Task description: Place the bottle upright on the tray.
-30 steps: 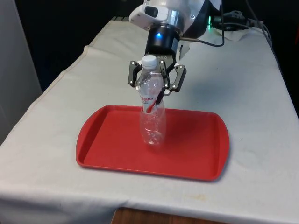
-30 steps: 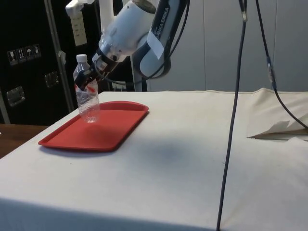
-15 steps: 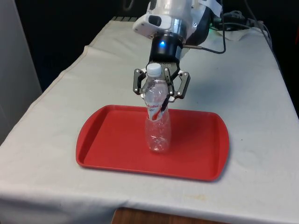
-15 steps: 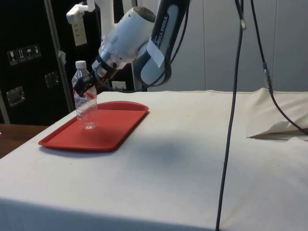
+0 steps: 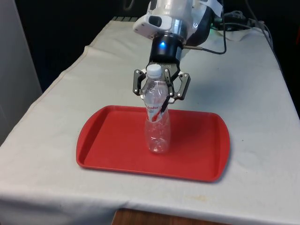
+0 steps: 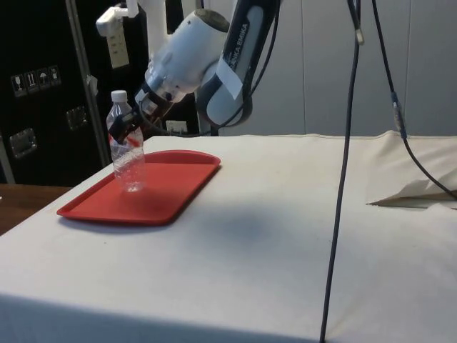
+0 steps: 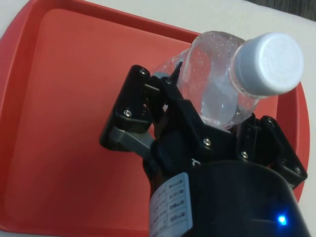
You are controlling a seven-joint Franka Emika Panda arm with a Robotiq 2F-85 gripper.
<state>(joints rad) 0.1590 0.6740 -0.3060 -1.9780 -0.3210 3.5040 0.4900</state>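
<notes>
Red plastic is the first thing I see in the front view: a red tray [image 5: 197, 154] lies flat on the surface [image 5: 253, 93] with its white cloth. A clear bottle [image 5: 157, 126] with a white cap [image 5: 153, 71] stands up straight on the tray, near the middle. Its bottom touches the tray floor. My pincer [image 5: 161, 96] is up by the bottle's top part, with one finger on each side of it, just under the cap. A red and white label goes around the bottle where my fingers are. In the side view, the bottle [image 6: 128, 161] stands on the tray [image 6: 171, 193], and my pincer [image 6: 130, 128] sits at its upper part, reaching in from the arm's side. In the wrist view, the cap [image 7: 268, 63] is close and big. My black fingers [image 7: 170, 106] press on the clear bottle [image 7: 212, 84] from both sides, so my pincer is pinching the bottle. Under it I can see the red tray [image 7: 64, 108].
</notes>
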